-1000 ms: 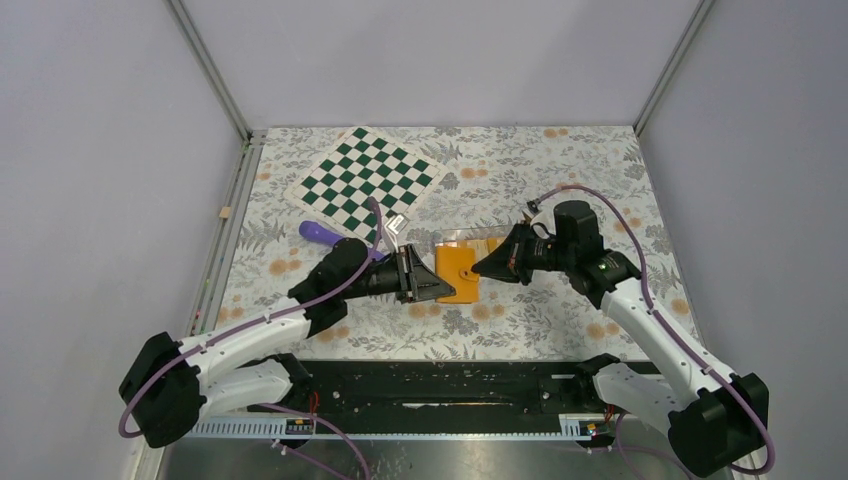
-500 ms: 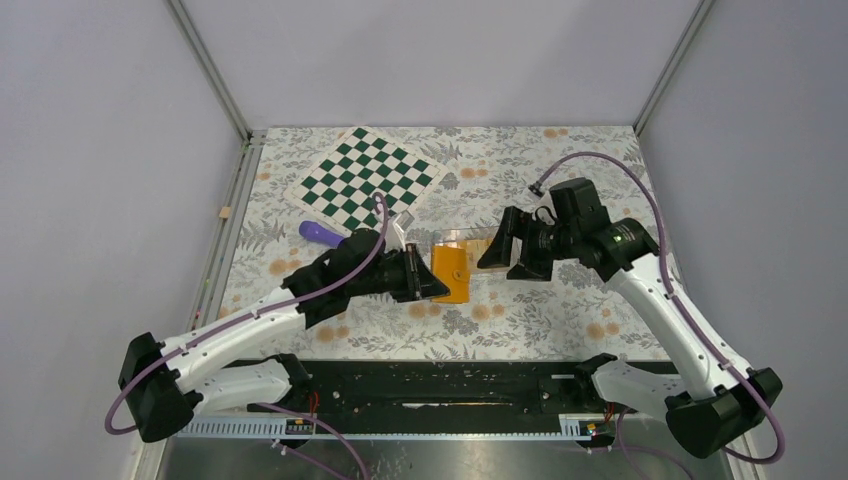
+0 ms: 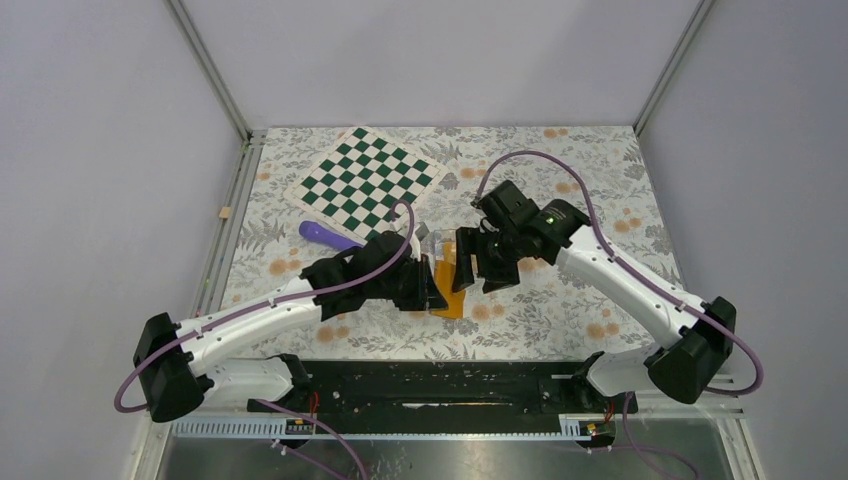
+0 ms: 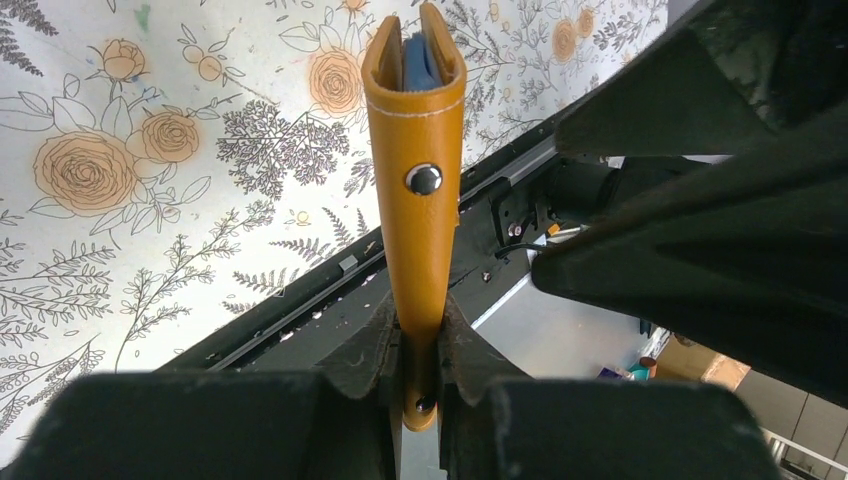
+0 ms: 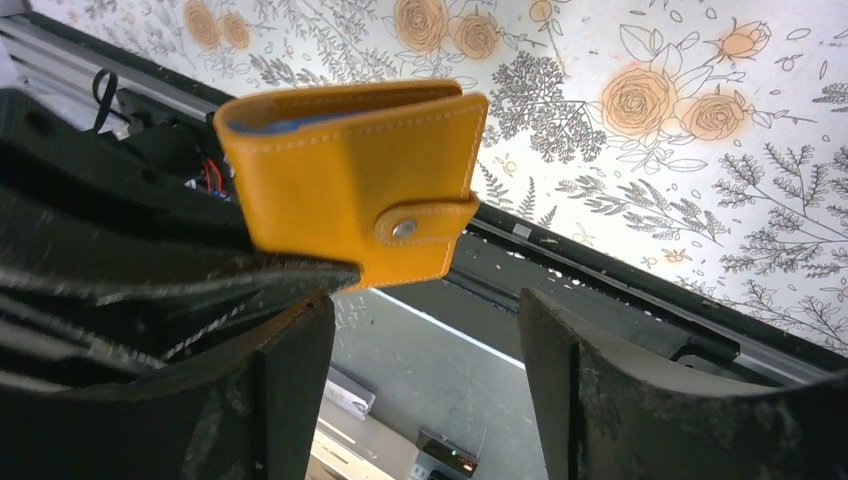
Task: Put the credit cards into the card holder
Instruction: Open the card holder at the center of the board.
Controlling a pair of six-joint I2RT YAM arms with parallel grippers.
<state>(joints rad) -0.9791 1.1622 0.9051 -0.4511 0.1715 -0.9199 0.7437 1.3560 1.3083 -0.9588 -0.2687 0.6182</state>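
The orange card holder (image 3: pixel 449 300) is lifted off the table and stands on edge, with my left gripper (image 3: pixel 432 290) shut on it. In the left wrist view the card holder (image 4: pixel 415 150) rises from between my fingers (image 4: pixel 372 350), snap facing the camera, its blue lining showing at the slightly parted top. My right gripper (image 3: pixel 470 270) hangs open just right of it. In the right wrist view the card holder (image 5: pixel 350 180) sits above and ahead of the open right gripper (image 5: pixel 425 380), strap snapped closed. The credit cards are hidden behind the grippers.
A green-and-white chessboard mat (image 3: pixel 365 180) lies at the back left, with a purple object (image 3: pixel 325 234) just in front of it. The black rail (image 3: pixel 450 385) runs along the table's near edge, below the floral cloth (image 3: pixel 600 160).
My left gripper closed on the card holder and lowered it a little. My right gripper opened, pulled back, then swung left toward the holder.
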